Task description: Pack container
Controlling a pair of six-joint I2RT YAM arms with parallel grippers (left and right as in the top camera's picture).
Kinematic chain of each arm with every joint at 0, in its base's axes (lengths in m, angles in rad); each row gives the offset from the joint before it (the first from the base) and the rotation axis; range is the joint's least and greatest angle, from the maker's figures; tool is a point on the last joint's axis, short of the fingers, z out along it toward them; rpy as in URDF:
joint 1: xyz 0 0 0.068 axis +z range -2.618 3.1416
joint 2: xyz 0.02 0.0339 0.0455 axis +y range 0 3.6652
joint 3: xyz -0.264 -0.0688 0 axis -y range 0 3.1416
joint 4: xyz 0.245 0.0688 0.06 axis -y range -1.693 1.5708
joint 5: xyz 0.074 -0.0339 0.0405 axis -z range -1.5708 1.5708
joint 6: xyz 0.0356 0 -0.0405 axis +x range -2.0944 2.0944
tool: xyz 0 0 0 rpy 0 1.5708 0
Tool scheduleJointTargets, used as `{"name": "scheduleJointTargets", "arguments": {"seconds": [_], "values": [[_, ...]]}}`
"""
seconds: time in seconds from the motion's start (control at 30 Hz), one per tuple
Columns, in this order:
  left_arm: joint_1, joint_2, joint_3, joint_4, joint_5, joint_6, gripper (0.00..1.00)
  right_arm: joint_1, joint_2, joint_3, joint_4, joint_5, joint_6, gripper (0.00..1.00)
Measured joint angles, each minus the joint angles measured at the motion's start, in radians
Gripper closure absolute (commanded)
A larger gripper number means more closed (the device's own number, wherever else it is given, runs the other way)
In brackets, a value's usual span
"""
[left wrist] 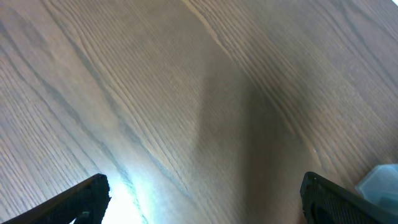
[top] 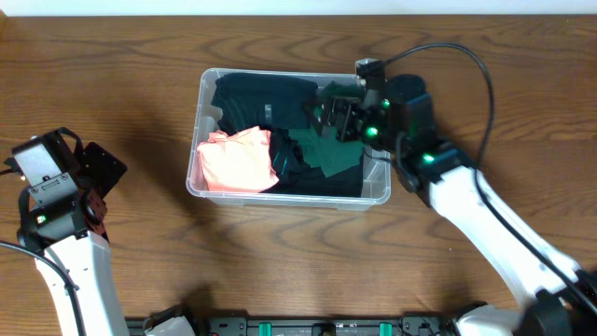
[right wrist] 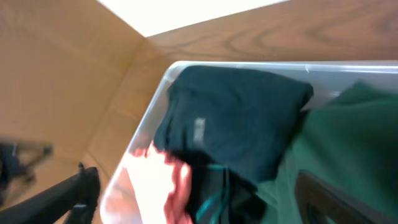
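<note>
The clear plastic container (top: 289,198) stands mid-table and holds folded clothes: a dark navy garment (top: 266,96) at the back, a pink one (top: 238,159) at front left and a green one (top: 331,151) at the right. My right gripper (top: 340,117) hovers over the container's right side, open, holding nothing. The right wrist view shows the container's rim (right wrist: 249,64), the navy garment (right wrist: 236,118), the pink garment (right wrist: 155,186) and the green garment (right wrist: 354,137) below the spread fingers (right wrist: 205,199). My left gripper (top: 101,191) is open and empty over bare table, far left of the container.
The wooden table (top: 140,65) surrounds the container. In the left wrist view the spread fingers (left wrist: 202,199) are over bare wood, and a corner of the container (left wrist: 380,182) shows at the lower right. The right arm's cable (top: 466,56) arcs behind the container's right end.
</note>
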State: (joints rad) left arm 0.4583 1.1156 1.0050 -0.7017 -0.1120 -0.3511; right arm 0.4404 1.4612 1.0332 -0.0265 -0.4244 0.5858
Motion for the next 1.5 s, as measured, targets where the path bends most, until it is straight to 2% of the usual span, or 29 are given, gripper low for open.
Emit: {"name": "scheduleJointTargets", "arguments": {"seconds": [0.2,0.5,0.7,1.0,1.13,1.3,1.5], "values": [[0.000,0.000,0.000,0.000,0.000,0.000,0.02,-0.033,-0.214,0.000,-0.215,0.061,-0.231,0.01],[0.000,0.000,0.000,-0.001,0.000,0.000,0.02,-0.081,-0.468,0.000,-0.433,0.299,-0.374,0.01],[0.000,0.000,0.000,0.000,0.000,0.000,0.02,-0.097,-0.592,0.000,-0.495,0.479,-0.405,0.01],[0.000,0.000,0.000,-0.001,0.000,0.000,0.02,-0.189,-0.724,0.000,-0.642,0.636,-0.415,0.01],[0.000,0.000,0.000,0.000,0.000,0.000,0.02,-0.218,-0.750,0.000,-0.713,0.675,-0.415,0.01],[0.000,0.000,0.000,-0.001,0.000,0.000,0.02,-0.240,-0.793,-0.004,-0.718,0.690,-0.415,0.01],[0.000,0.000,0.000,0.000,0.000,0.000,0.02,-0.248,-0.996,-0.097,-0.718,0.695,-0.415,0.01]]}}
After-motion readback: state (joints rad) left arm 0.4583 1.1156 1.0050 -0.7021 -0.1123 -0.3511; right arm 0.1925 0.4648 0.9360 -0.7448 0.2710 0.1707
